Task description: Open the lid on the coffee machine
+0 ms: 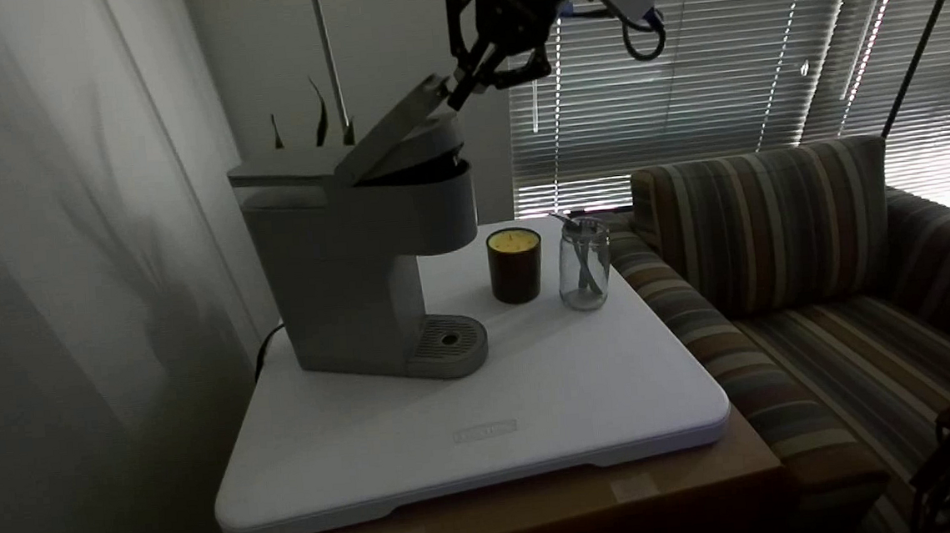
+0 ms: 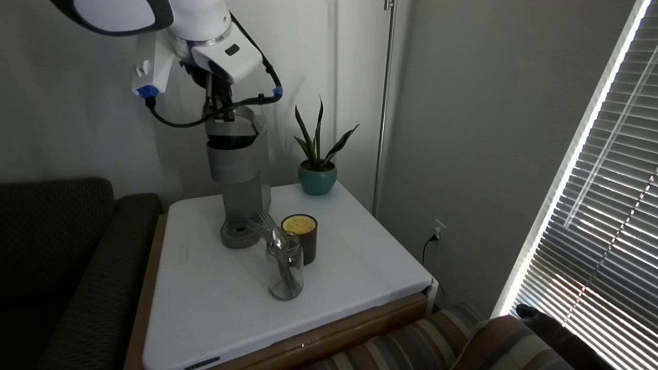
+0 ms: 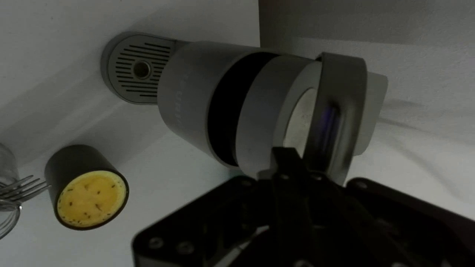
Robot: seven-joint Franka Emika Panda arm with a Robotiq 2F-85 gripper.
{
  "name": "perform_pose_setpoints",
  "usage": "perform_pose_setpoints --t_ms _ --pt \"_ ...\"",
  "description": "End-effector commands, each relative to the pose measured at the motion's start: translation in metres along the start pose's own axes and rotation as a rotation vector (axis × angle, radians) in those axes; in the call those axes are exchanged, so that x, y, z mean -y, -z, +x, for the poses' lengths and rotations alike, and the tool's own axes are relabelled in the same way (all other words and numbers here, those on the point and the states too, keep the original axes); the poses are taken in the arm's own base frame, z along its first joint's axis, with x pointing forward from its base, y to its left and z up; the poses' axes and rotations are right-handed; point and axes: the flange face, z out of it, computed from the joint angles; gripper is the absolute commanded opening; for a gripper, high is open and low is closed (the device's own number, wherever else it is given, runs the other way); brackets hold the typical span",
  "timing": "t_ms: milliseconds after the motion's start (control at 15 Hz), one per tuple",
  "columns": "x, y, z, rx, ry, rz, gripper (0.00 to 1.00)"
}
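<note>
Daylight seeps through the slats of window blinds point(image 1: 702, 50) into a dim room, where a white tabletop point(image 1: 567, 394) lies over a brown box point(image 1: 559, 507). On it the lid point(image 1: 394, 130) of the grey coffee machine point(image 1: 335, 293) slants up from the rear of the machine's top, its front edge high. Under the lid a rounded head cap point(image 1: 425, 147) is tipped up too, and a black gap shows between cap and body in both exterior views and the wrist view. The machine stands upright, its slotted drip base point(image 1: 456, 358) resting on the tabletop. The gripper point(image 1: 460, 96) reaches down to the lid's front edge, its fingers clenched together, the tips just beside the panel; whether they touch it I cannot tell.

Near the drip base stands a dark cup point(image 1: 515, 272) with a yellow filling, dark flecks showing on it in the wrist view. Just beside the cup a clear glass jar point(image 1: 585, 284) holds metal cutlery point(image 2: 272, 232), leaning. Toward the tabletop's corner, in an exterior view, a leafy plant point(image 2: 317, 139) rises from a teal pot point(image 2: 317, 182). Farther out are a striped armchair point(image 1: 774, 237), a dark sofa point(image 2: 51, 257) and a slim metal pole point(image 2: 385, 103).
</note>
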Motion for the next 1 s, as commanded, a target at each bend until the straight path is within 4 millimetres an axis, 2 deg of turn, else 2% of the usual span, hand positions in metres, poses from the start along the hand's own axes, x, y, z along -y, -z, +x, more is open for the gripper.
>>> perform_pose_setpoints --t_ms 0,933 --pt "0.019 0.008 0.008 -0.033 0.052 0.030 0.00" --pt "0.057 0.009 0.012 -0.031 0.174 0.055 0.00"
